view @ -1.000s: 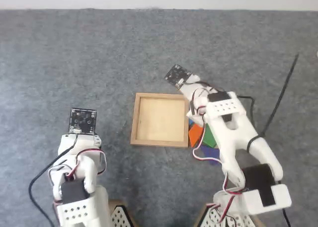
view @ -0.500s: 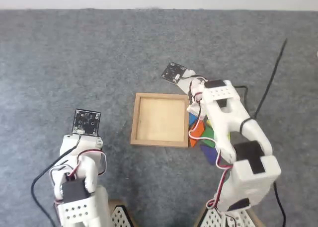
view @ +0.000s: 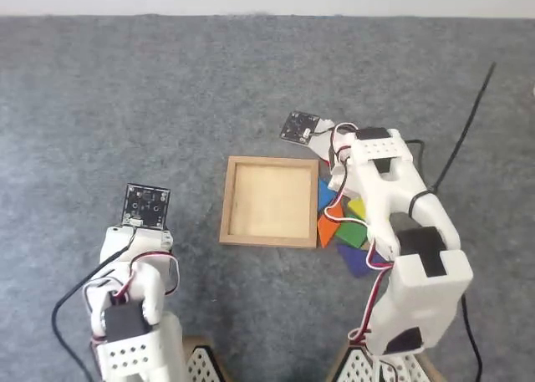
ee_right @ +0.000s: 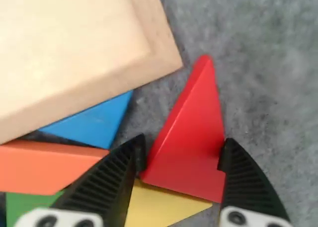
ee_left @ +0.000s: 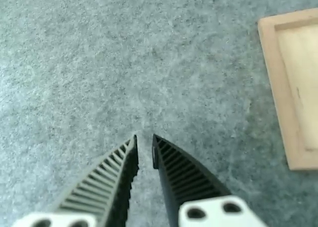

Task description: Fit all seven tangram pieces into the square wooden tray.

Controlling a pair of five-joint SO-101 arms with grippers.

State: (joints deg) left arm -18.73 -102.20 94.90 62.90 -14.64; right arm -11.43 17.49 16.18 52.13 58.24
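The square wooden tray (view: 227, 200) lies empty in the middle of the grey carpet. Tangram pieces cluster against its right side: blue (view: 326, 194), orange (view: 328, 228), yellow (view: 357, 208), green (view: 352, 235) and purple (view: 358, 262). In the right wrist view a red triangle (ee_right: 191, 132) rests on the carpet by the tray corner (ee_right: 159, 53). My right gripper (ee_right: 181, 150) straddles it, one finger against each side. Blue (ee_right: 94, 122), orange (ee_right: 44, 167) and yellow (ee_right: 164, 204) pieces lie beside it. My left gripper (ee_left: 144, 137) is slightly open over bare carpet, left of the tray (ee_left: 278, 88).
The left arm (view: 134, 265) stands at the front left, well away from the tray. Open carpet stretches behind and to the left of the tray. A black cable (view: 468, 140) runs up at the right.
The right arm has swung right and lowered beside the tray's right edge, uncovering the yellow, green and blue pieces. The left arm has barely shifted.
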